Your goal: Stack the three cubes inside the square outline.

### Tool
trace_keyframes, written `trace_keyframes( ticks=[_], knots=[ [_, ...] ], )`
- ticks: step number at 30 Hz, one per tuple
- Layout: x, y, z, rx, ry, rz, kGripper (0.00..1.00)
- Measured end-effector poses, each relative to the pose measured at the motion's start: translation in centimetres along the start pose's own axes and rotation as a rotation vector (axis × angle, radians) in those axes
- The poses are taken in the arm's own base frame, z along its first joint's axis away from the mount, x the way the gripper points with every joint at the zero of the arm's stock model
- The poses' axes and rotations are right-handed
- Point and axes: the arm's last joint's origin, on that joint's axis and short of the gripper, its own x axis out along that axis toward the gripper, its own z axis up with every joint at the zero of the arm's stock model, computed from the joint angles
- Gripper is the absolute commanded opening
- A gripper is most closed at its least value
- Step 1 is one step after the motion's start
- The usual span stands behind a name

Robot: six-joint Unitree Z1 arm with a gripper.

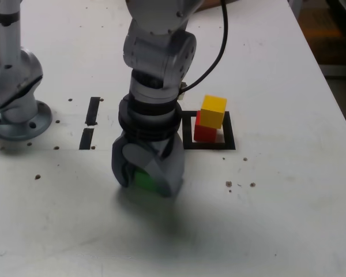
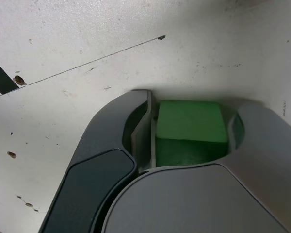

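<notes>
Green cube (image 1: 144,179): sitting on the white table (image 1: 288,202), between the gripper's jaws, well apart from the outline toward the exterior view's left and nearer the camera.
Gripper (image 1: 147,176): pointing down at the table, jaws lying against the green cube's (image 2: 191,121) two sides, gripping it; cube filling the gap in the wrist view.
Yellow cube (image 1: 213,111): resting on the red cube (image 1: 205,131), turned a little off square.
Outline (image 1: 228,141): framing the red cube, the stack sitting toward its front edge.
Black strips (image 1: 90,123): lying to the exterior view's left of the gripper.
Table: showing dark specks.
</notes>
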Motion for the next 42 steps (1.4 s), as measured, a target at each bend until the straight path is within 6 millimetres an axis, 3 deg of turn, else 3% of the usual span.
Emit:
trace_keyframes(
  ticks=[6,11,21,28,33,42],
  knots=[
    [-0.3,-0.5,-0.2,-0.024,0.018,0.052,0.15],
    [-2.3,-0.6,-0.9,-0.055,0.036,0.097,0.15],
    [-9.7,-0.2,-1.9,-0.084,0.034,0.211,0.15],
    [-13.3,1.8,-0.4,-0.077,-0.025,0.195,0.15],
    [-14.2,4.1,2.0,-0.069,-0.048,0.165,0.15],
    [-13.2,7.7,4.2,-0.075,-0.018,0.128,0.15]
  ],
)
